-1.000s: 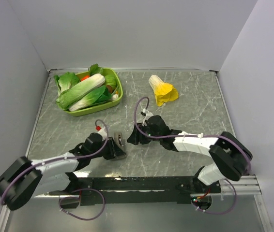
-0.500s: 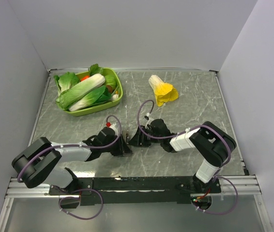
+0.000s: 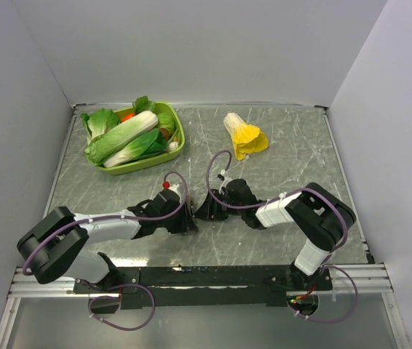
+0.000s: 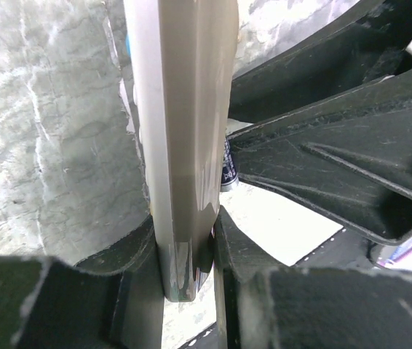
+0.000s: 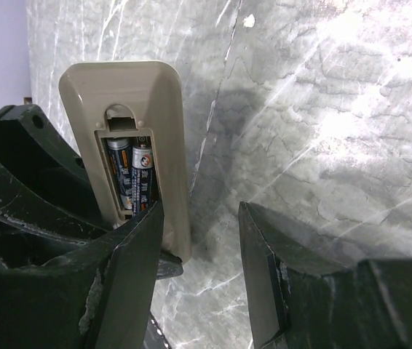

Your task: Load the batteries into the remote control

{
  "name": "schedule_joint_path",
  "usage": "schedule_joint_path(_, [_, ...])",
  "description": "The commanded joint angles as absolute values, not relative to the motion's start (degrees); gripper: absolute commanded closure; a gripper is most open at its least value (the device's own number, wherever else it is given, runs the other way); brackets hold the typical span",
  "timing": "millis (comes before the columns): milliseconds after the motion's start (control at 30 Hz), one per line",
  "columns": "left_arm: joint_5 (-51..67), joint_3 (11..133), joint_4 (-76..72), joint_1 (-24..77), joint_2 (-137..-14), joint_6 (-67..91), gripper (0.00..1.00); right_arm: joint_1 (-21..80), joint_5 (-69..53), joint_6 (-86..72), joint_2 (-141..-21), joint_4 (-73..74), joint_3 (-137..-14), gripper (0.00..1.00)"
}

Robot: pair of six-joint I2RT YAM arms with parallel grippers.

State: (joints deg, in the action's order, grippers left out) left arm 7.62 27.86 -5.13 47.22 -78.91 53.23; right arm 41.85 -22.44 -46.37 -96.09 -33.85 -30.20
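Top view: both sets of jaws meet mid-frame. Left wrist: left jaws pinch the remote control (image 4: 184,145) edge-on. Right wrist: right jaws spread, empty; the batteries (image 5: 133,178) sit side by side in its open compartment, upper left. Probably best to press them flush, remote held steady.
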Motion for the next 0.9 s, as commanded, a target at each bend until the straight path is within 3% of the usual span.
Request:
schedule_joint_path(0, [2.8,29.8,3.6,48.0,-80.2,48.9,0.99,41.7,-19.3,-42.5,-96.2,-25.9,-30.7,0.47])
schedule_joint_path(433, [-5.0,34.5,14.1,48.3,-79.8,49.8,0.99,41.3,-15.3,-41.3,-91.1,-22.6,-27.9,0.47])
schedule_joint_path(867, [-11.3,45.3,24.9,55.5,-91.5,49.0,0.99,41.0,-14.6,-41.9,-92.4,-25.0,-26.8,0.47])
